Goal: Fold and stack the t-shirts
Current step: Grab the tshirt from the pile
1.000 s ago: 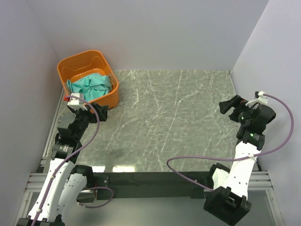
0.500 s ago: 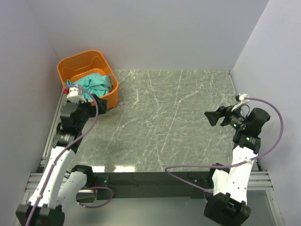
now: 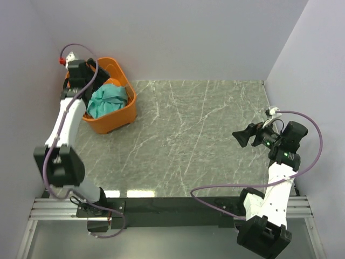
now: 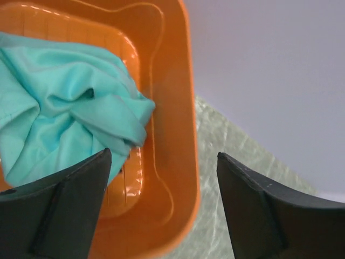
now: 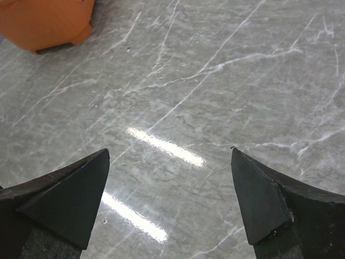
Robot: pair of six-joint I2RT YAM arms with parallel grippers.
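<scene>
Crumpled teal-green t-shirts (image 3: 108, 101) lie bunched inside the orange basket (image 3: 117, 122) at the table's far left corner. In the left wrist view the cloth (image 4: 64, 118) fills the left side of the basket (image 4: 167, 108). My left gripper (image 3: 98, 81) hangs open and empty above the basket's back rim, just over the cloth and not touching it; in its own view the left gripper (image 4: 161, 205) has its jaws wide apart. My right gripper (image 3: 242, 136) is open and empty above the bare table at the right; in its own view the right gripper (image 5: 170, 199) holds nothing.
The grey marble tabletop (image 3: 188, 135) runs between the white walls at the back and sides. The basket's corner shows at the top left of the right wrist view (image 5: 43, 21). A black rail runs along the near edge (image 3: 172, 205).
My left arm has swung up from in front of the basket to over its back rim. The basket has not moved. My right gripper has moved a little left and lower.
</scene>
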